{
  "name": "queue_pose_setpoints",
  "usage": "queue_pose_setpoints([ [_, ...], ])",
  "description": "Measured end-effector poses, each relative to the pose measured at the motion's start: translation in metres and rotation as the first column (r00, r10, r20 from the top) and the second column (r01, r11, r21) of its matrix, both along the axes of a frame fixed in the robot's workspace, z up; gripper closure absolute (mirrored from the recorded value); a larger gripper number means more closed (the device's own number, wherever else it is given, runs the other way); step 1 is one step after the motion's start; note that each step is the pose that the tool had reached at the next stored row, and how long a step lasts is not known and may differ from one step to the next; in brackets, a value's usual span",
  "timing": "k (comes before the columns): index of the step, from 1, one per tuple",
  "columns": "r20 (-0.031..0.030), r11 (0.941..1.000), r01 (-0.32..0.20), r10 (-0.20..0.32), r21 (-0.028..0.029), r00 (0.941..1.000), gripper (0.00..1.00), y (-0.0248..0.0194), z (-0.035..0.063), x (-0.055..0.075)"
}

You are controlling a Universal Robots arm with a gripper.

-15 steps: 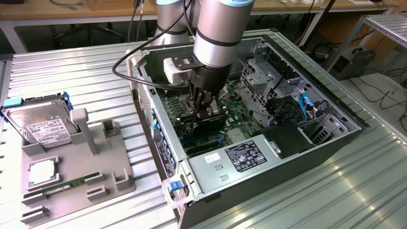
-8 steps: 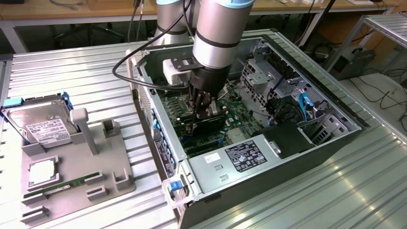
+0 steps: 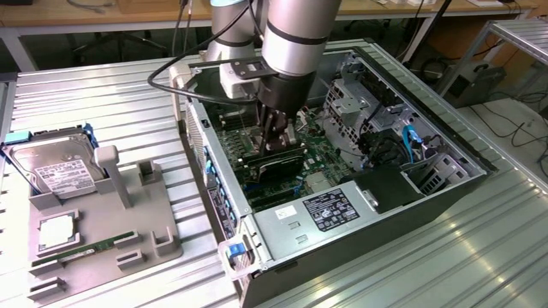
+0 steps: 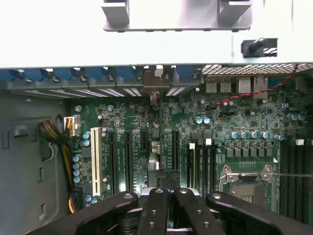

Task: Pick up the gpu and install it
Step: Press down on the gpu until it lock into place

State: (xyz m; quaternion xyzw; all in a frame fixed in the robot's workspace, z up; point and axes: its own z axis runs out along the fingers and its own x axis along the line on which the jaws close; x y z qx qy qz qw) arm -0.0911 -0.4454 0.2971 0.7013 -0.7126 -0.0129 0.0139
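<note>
Tool [image 3: 281,142] inside open PC case [image 3: 445,183], fingers pressed nearly together, holding nothing. Gpu stands on edge directly beneath tool, low over motherboard [image 3: 330,157]; long axis runs along expansion slots [image 4: 128,156], toward case rear wall. In wrist view, tool [image 4: 167,205] sits above slot row. Hidden: card's connector edge, bracket, whether card is fully seated in slot. Hard drive [image 3: 56,168] and memory stick [image 3: 81,250] lie on grey fixture on tabletop, well apart.

Even, bright overhead light in exterior view; ribbed silver metal table [image 3: 102,90] shows soft sheen, no hard shadows. Wrist view: white tower-case wall [image 4: 49,39] blown out w/ glare, green motherboard [image 4: 234,117] sharp, black gripper fingers [image 4: 156,210] close-up, perhaps slightly soft.
</note>
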Motion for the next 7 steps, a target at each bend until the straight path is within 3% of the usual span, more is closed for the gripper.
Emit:
queue_pose_setpoints([
  [7,0.0,1.0,0.0,0.0,-0.0002,1.0,0.87,0.0001,0.0006,0.0],
])
